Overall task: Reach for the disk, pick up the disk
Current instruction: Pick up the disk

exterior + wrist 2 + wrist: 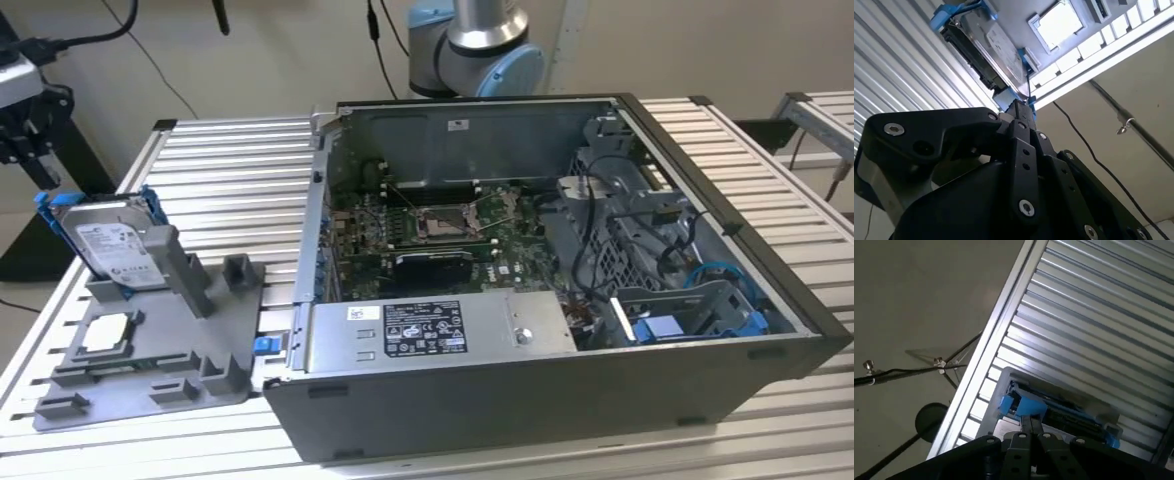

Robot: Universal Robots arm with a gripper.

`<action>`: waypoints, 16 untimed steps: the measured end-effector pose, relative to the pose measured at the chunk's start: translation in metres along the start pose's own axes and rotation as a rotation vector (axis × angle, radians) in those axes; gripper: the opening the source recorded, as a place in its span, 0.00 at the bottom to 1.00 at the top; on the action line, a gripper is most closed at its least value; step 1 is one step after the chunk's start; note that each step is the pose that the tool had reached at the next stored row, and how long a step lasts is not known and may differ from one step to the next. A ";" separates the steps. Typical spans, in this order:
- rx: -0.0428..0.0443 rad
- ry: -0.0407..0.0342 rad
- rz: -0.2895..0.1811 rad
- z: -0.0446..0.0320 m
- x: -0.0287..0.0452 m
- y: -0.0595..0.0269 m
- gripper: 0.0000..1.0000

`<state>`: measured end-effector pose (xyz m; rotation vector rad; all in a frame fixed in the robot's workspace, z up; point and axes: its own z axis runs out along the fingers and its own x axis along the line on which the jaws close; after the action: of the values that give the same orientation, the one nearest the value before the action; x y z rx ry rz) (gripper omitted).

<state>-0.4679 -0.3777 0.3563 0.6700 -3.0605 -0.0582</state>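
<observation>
Evidently only the reach is underway — the gripper [1032, 420], closed on nothing, hovers near the disk [114, 250], unlifted at the edge of the table [227, 170].

The disk [114, 245] is a flat, silver-grey hard drive with a white printed label on its broad face, framed by a bright blue plastic bracket [48, 206]. It stands on edge, leaning back, in a slot of the grey stand [174, 330] on the slatted table [240, 170], at the exterior view's left. In the second wrist view the label side shows; nothing appears to be touching the disk, though that is hard to judge.
</observation>
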 end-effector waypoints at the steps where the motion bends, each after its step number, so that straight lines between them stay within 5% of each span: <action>1: 0.0000 0.0006 -0.018 0.0000 0.0000 0.0000 0.00; 16: 0.0004 0.0100 -0.288 0.0000 0.0000 0.0000 0.00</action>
<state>-0.4678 -0.3778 0.3564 1.1005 -2.9289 -0.0555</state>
